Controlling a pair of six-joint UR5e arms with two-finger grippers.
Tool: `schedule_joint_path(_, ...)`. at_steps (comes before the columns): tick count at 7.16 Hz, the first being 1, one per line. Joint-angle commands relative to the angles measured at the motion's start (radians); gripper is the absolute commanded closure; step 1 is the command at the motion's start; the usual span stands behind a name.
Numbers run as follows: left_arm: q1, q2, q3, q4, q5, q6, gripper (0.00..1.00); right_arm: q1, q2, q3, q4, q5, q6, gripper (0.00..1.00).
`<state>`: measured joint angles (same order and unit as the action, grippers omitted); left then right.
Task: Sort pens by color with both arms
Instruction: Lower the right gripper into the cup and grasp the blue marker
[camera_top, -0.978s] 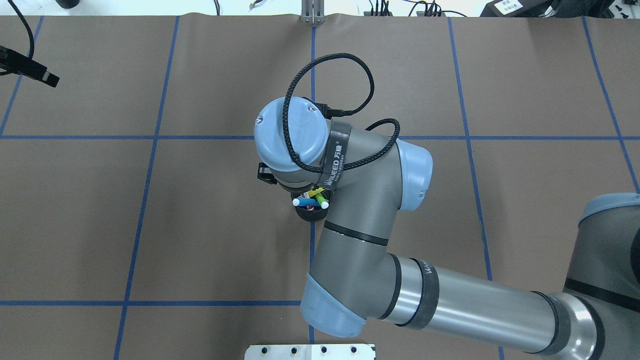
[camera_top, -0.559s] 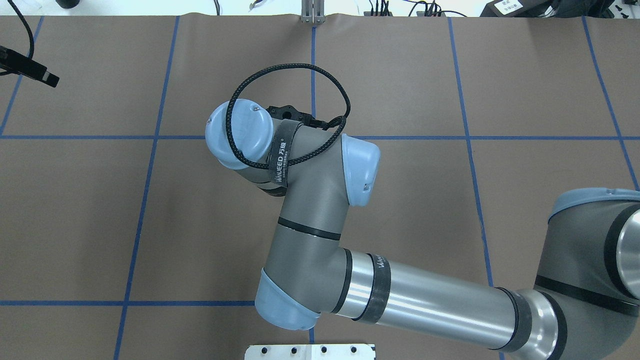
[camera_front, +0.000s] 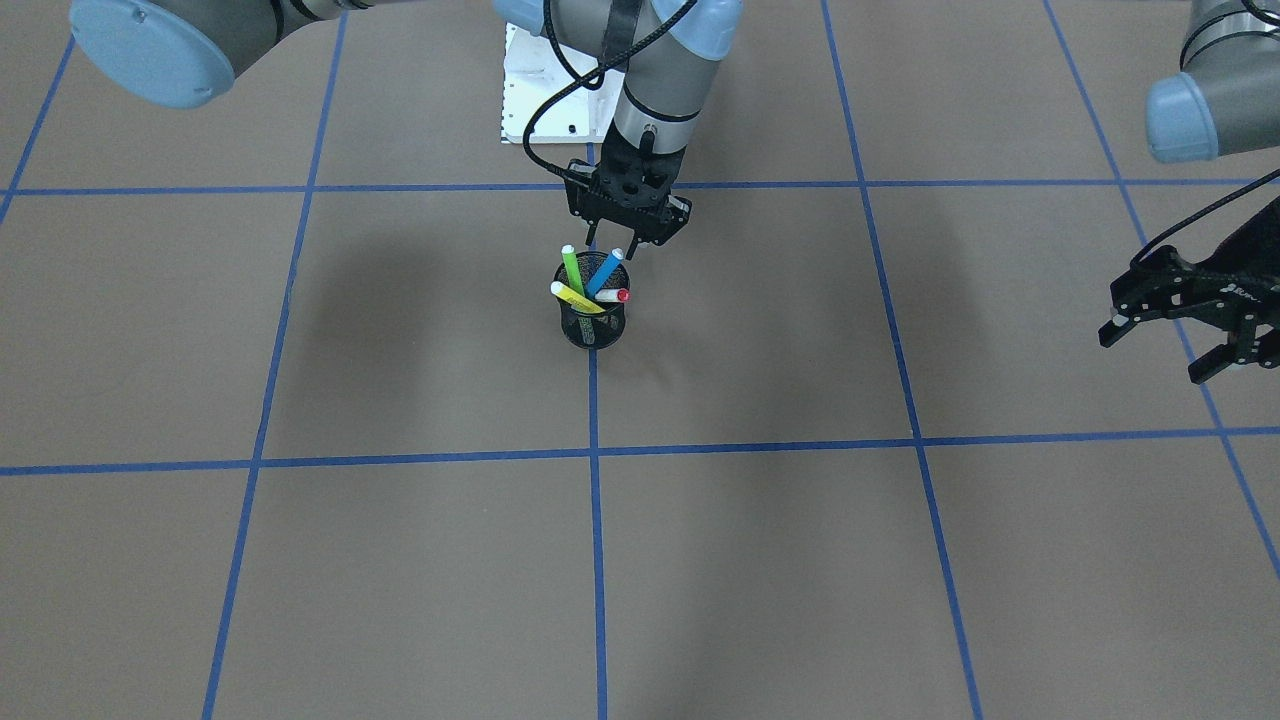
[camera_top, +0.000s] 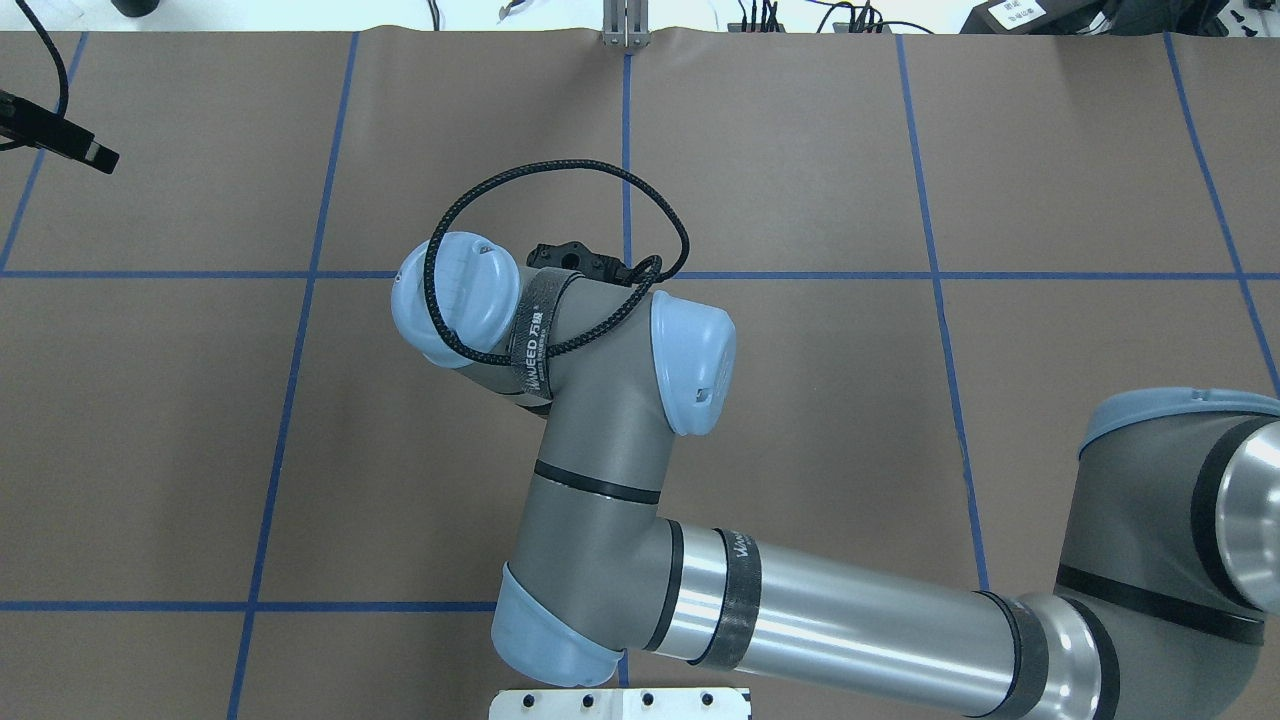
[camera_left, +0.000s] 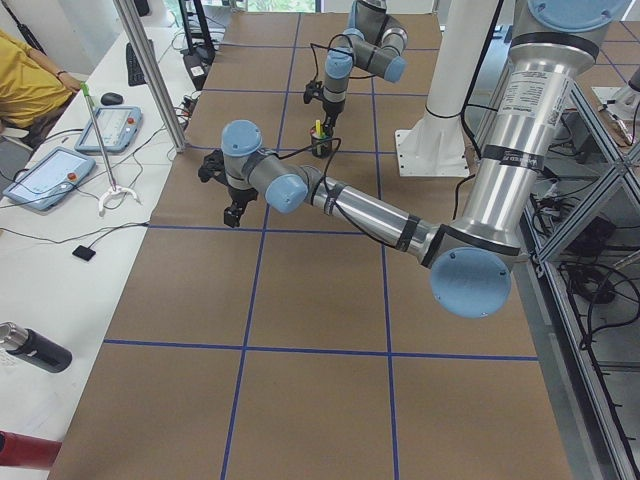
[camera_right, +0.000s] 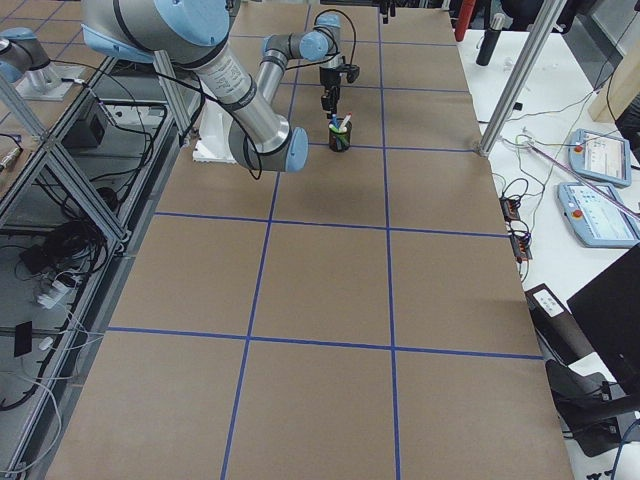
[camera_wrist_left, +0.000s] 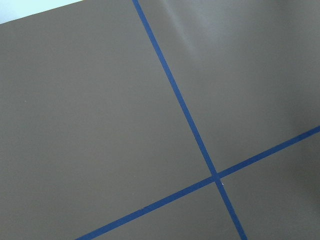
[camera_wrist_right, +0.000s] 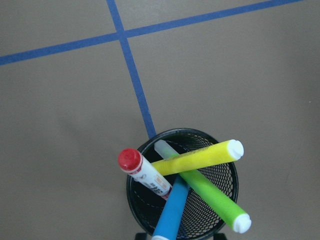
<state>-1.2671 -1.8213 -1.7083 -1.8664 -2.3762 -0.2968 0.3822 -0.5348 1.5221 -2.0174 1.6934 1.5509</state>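
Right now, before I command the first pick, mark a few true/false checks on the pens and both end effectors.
The blue pen, green pen, yellow pen and red-capped pen all stand in the mesh cup. True.
The right end effector is shut on the blue pen. False: it hangs open just above the cup, holding nothing.
The left end effector is open, well away from the cup. True.
The green pen lies outside the cup. False: it leans inside it.
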Motion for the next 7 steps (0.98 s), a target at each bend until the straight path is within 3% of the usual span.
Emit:
schedule_joint_path(1,0.000,-0.001,-0.001,0.000,0.000,-0.001,0.00,-0.019,-0.001,-0.014,-0.001,-0.015,0.005,0.48)
schedule_joint_path(4,0.000,0.000,-0.004,0.000,-0.002,-0.001,0.00,-0.020,0.021,-0.054,-0.001,-0.017,0.003,0.62)
schedule_joint_path(7,0.000,0.005,-0.008,-0.002,-0.002,0.001,0.00,-0.020,0.029,-0.054,-0.024,-0.046,-0.009,0.62)
